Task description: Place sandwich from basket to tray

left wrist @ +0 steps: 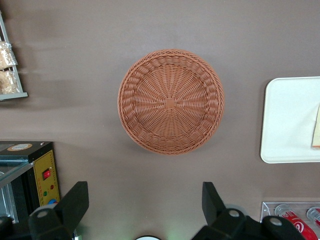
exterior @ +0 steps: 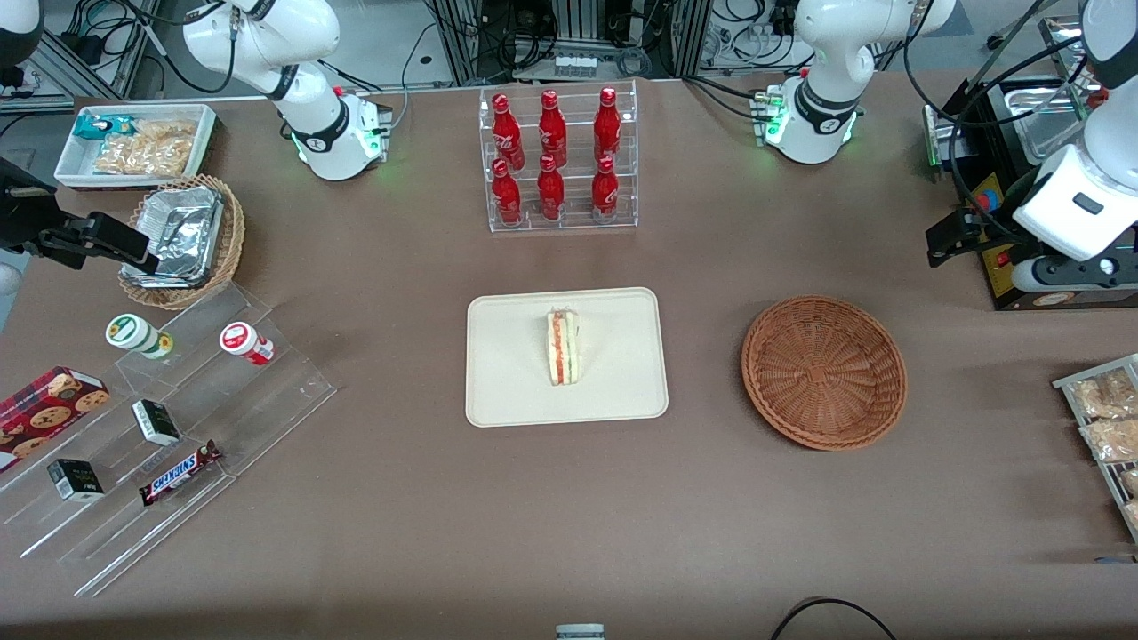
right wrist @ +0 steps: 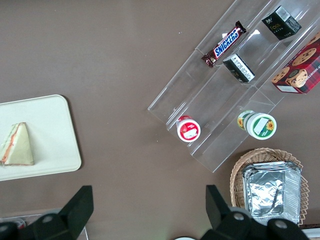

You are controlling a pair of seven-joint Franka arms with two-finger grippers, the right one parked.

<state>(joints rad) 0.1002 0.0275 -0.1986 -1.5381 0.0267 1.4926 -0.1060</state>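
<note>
One sandwich (exterior: 564, 347) lying on tray (exterior: 507, 373); your gripper (left wrist: 145, 207) hovering wide open, holding nothing, basket (left wrist: 171, 101) just ahead of fingers (left wrist: 75, 202).

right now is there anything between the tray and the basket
No: the front view shows only bare table between tray and basket. The gripper, jaws open, is nearby.

Wrist cam is looking straight down at the brown table (left wrist: 90, 30). The basket (left wrist: 170, 102) sits there with its whole woven bottom showing. The gripper (left wrist: 144, 202) hangs above the table just beside the basket, fingers (left wrist: 75, 200) spread wide with only tabletop between them. The tray (left wrist: 287, 120) lies near the basket, not touching, with a sliver of sandwich (left wrist: 316, 127) on it. Also in view: red bottles (left wrist: 295, 222), a black box with a yellow panel (left wrist: 42, 177), and some snack packets (left wrist: 6, 67).
</note>
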